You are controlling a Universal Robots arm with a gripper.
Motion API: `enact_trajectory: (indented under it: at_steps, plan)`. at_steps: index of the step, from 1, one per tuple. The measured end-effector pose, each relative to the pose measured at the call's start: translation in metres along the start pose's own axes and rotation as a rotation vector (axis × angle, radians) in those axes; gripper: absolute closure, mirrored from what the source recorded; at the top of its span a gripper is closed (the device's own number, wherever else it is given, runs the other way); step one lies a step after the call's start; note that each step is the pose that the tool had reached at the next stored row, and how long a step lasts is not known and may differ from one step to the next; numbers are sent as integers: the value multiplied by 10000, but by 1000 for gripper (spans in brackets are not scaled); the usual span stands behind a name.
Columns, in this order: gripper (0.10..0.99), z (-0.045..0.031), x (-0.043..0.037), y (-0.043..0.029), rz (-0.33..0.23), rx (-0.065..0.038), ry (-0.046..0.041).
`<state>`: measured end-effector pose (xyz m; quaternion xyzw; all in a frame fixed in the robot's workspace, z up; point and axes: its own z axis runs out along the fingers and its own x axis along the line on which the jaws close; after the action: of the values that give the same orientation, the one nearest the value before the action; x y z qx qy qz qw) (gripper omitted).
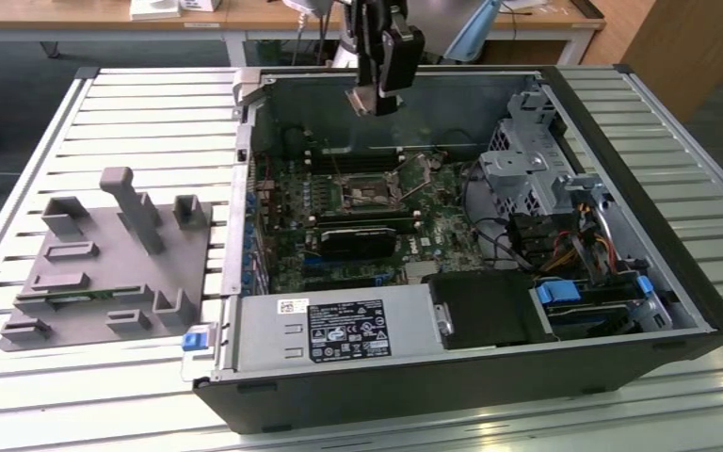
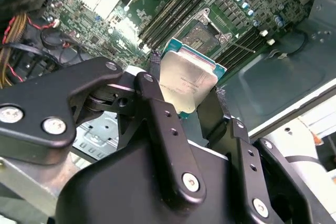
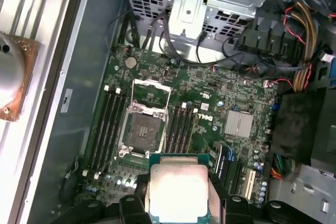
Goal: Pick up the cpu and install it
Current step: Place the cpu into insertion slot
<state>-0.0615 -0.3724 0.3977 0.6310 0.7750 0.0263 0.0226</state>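
Note:
The cpu point(image 2: 187, 81) is a thin square chip with a silvery metal top and a green edge, and my gripper point(image 2: 185, 86) is shut on it, one black finger on each side. In the first wrist view the cpu point(image 3: 178, 190) hangs between the fingers of the gripper point(image 3: 178, 204), just off the open socket point(image 3: 144, 128) on the green motherboard. The socket's metal frame stands lifted, with its dark bed bare. In the exterior view the gripper point(image 1: 373, 102) hovers above the open computer case point(image 1: 462, 377), over its far wall, well above the socket point(image 1: 364, 194).
A grey plastic fixture point(image 1: 110, 264) with upright posts lies on the slatted table at the exterior view's left. Inside the case are a black module point(image 1: 355, 237), a power supply point(image 1: 336, 330), a metal drive cage point(image 1: 525, 169) and loose cables point(image 3: 304, 35).

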Motion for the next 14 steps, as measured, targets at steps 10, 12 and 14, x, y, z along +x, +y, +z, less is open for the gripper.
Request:
enact_trajectory:
  at_steps: [10, 12, 14]
  plan:
    - [553, 5, 0, 0, 1019, 2, -71]
    - [553, 6, 0, 0, 1215, 2, -84]
    - [553, 6, 0, 0, 1410, 2, -98]
